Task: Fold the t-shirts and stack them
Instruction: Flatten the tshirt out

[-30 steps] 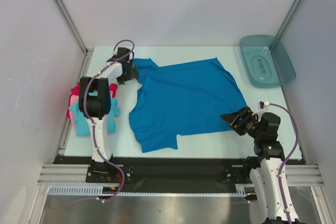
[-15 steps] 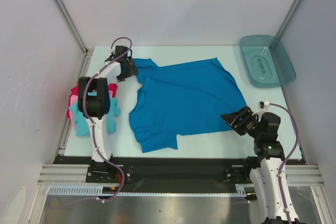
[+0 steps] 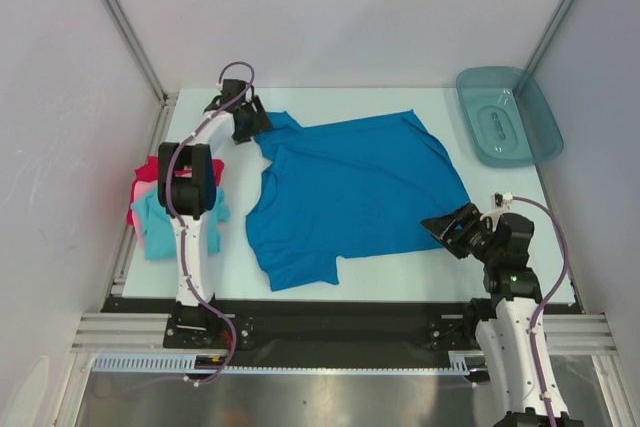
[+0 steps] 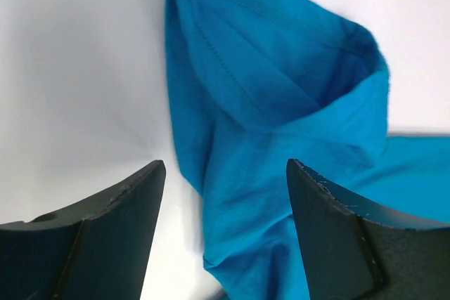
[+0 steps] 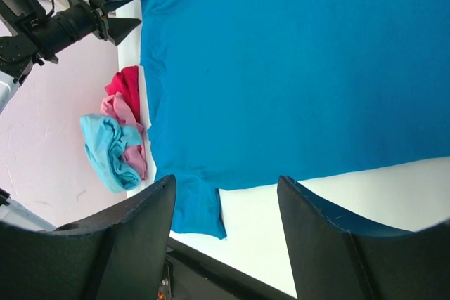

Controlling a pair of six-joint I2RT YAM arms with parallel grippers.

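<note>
Medium blue t-shirt (image 3: 350,187) lay spread flat on the table (image 3: 400,272), left hand (image 3: 257,125) open astride its far-left sleeve, right hand (image 3: 440,230) open and empty at its near-right hem, turquoise, pink and red shirts (image 3: 152,209) bunched at the left edge.

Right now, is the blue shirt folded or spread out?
Spread out. The blue shirt lies flat on the table, body unfolded; only the sleeve by the left claw is crumpled.
</note>
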